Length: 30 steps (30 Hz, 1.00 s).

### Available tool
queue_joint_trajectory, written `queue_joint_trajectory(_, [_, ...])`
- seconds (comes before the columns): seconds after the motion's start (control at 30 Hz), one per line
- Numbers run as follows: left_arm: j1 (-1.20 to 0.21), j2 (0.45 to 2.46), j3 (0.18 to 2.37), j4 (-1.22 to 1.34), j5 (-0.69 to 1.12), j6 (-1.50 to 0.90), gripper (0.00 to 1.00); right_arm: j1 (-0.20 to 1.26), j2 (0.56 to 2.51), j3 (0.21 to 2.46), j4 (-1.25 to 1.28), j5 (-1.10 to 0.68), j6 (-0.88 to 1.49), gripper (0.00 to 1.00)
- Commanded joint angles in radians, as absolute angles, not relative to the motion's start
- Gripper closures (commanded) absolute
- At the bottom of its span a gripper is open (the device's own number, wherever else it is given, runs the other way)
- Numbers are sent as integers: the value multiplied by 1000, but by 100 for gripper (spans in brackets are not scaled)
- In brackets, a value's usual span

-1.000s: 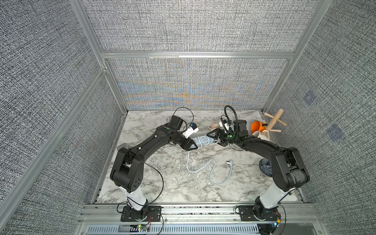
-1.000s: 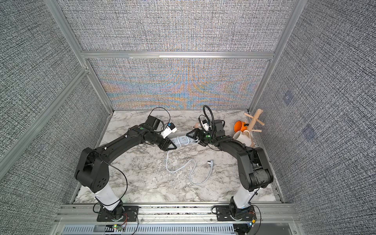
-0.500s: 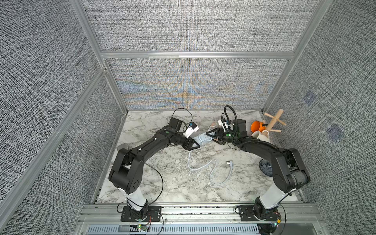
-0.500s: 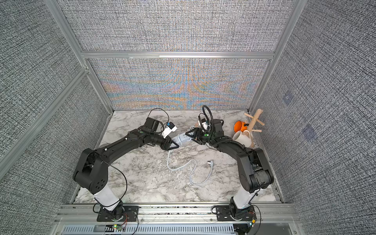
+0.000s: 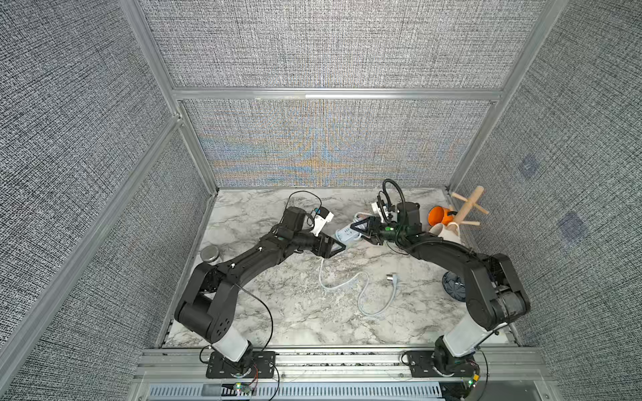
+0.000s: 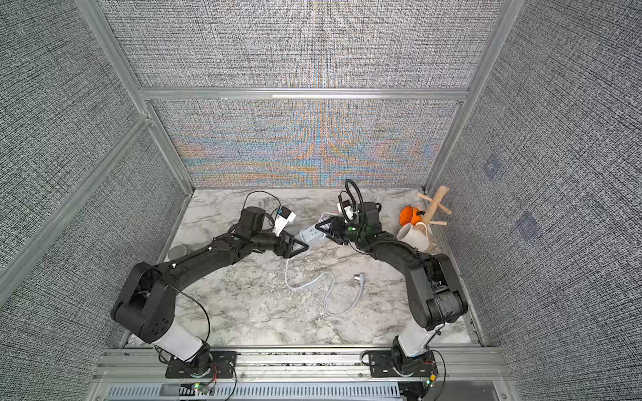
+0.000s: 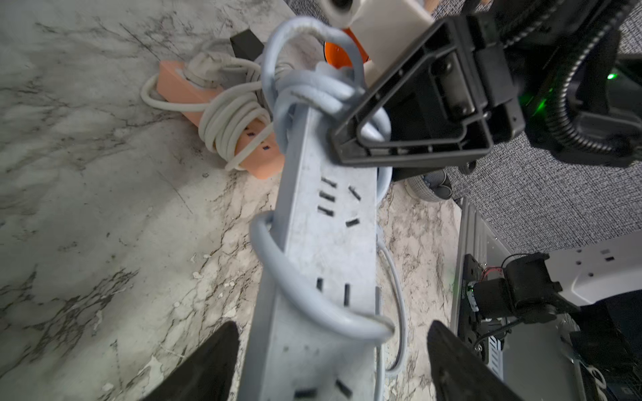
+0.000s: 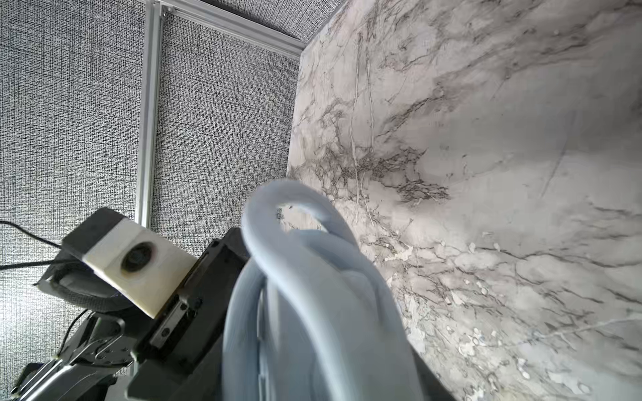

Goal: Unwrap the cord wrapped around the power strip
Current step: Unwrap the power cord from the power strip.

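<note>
The right hand (image 5: 361,230) is clenched on the cord-bundled end of the pale blue power strip (image 7: 326,243), near the back of the counter (image 5: 278,305). The left hand (image 5: 334,247) is released, its fingers (image 7: 208,364) spread on either side of the strip's other end without touching it. One loop of cord (image 7: 302,298) crosses the strip. The rest trails over the counter to the plug (image 5: 392,277).

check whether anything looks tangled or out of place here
The blue power strip is clamped at one end by the right gripper, with its cord bunched in tangled loops there and one loose loop slung across its face. The left gripper is open around the other end.
</note>
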<state>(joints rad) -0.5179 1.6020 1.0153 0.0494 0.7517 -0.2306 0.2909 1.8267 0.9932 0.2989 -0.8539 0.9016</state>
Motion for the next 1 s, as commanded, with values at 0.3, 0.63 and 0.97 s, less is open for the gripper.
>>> queue_joint_trajectory(0.3, [-529, 1437, 938, -105, 355, -198, 11, 291, 1783, 1026, 282, -743, 946, 95])
queue_joint_trajectory(0.63, [-575, 1493, 791, 134, 425, -235, 15, 303, 1765, 1050, 258, -718, 974, 98])
queue_joint_trajectory(0.97, [-575, 1483, 830, 120, 396, -211, 98, 305, 1763, 1064, 169, -669, 913, 100])
